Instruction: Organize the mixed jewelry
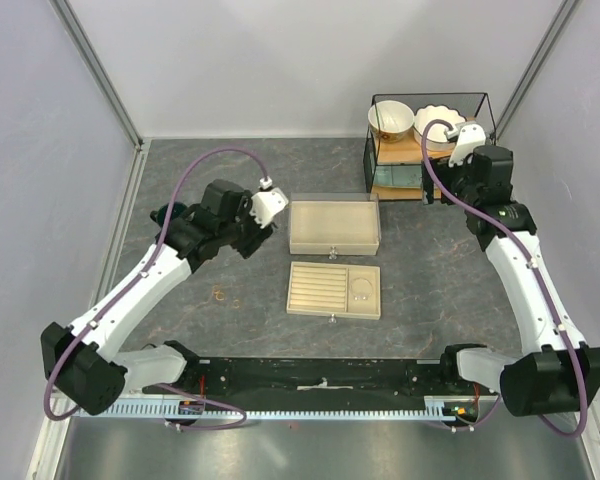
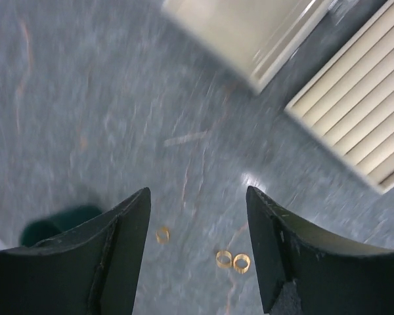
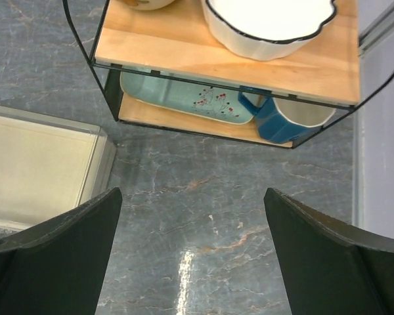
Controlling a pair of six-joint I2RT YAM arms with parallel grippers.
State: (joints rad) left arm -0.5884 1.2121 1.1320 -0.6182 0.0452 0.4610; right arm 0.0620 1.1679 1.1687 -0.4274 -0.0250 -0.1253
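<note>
The left gripper is hanging with its black jaws spread apart and nothing between them, aiming down at three tiny gold-brown rings lying loose on the grey marbled tabletop, probably lining up to lift one toward the beige slotted tray nearby. The right gripper is hovering wide and empty beside the black wire rack with wooden shelves, seemingly parked out of the way, while a thin silvery wire hoop appears to be lying in the tray's plain compartment
</note>
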